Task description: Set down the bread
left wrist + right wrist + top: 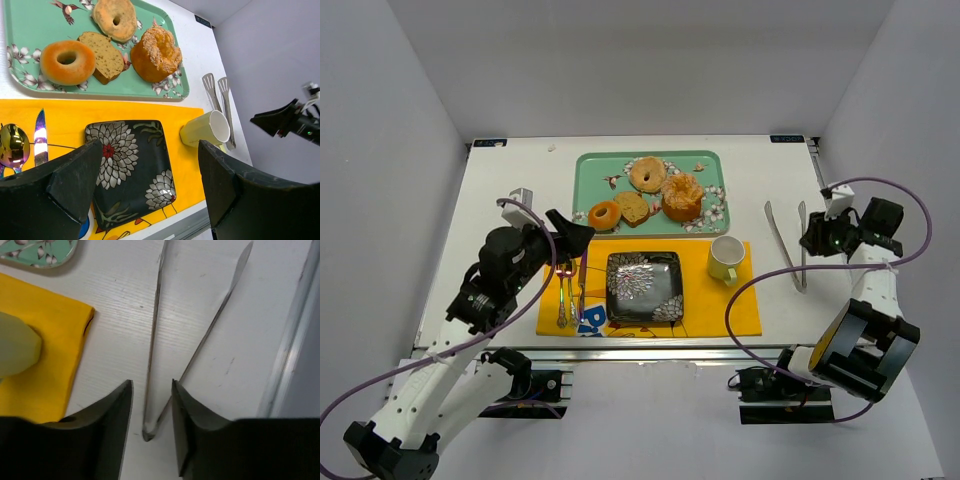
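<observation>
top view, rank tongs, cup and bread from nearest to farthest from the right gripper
1. tongs, just beside the right gripper
2. cup, on the yellow mat's right end
3. bread, far back on the green tray

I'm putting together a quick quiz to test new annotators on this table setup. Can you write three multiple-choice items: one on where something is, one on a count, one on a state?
1. Where does the bread lie?
A. on the black plate
B. on the teal tray, at its far side
C. on the yellow mat

2. How many baked items are on the tray?
A. four
B. two
C. six

3. How is the left claw?
A. shut on the bread
B. shut on a spoon
C. open, holding nothing

Key:
1 B: the top view shows it on the tray, behind the slice.
2 A: the bread, the donut, the slice and the fluted cake.
3 C: in the left wrist view its fingers stand wide apart with nothing gripped between them.
</observation>
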`<state>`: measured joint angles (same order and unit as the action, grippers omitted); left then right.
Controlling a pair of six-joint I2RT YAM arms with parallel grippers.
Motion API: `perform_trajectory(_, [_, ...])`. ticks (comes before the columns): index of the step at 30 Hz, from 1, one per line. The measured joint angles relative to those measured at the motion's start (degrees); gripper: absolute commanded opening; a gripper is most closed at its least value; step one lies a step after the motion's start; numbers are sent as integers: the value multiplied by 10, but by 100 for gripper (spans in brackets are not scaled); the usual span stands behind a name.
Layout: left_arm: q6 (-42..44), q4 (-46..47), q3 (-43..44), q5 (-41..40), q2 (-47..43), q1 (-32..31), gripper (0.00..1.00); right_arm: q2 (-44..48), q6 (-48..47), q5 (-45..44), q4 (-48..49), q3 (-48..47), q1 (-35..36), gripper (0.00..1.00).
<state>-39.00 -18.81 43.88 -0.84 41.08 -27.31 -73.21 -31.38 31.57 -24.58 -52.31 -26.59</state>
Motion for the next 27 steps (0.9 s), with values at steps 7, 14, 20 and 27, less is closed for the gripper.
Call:
perform_trajectory(7, [-7, 9, -26, 0, -18, 0, 87, 0, -34, -45, 0, 72, 5, 89])
perform_trajectory(14, [-9, 9, -29, 0, -8, 0, 87, -10, -24, -125, 39, 109, 35, 90])
perform_trajectory(20, [-10, 14, -29, 0, -6, 0, 87, -32, -13, -176, 86, 109, 38, 89])
perform_trajectory(27, [-10, 13, -29, 0, -6, 0, 87, -90, 5, -199, 111, 109, 52, 89])
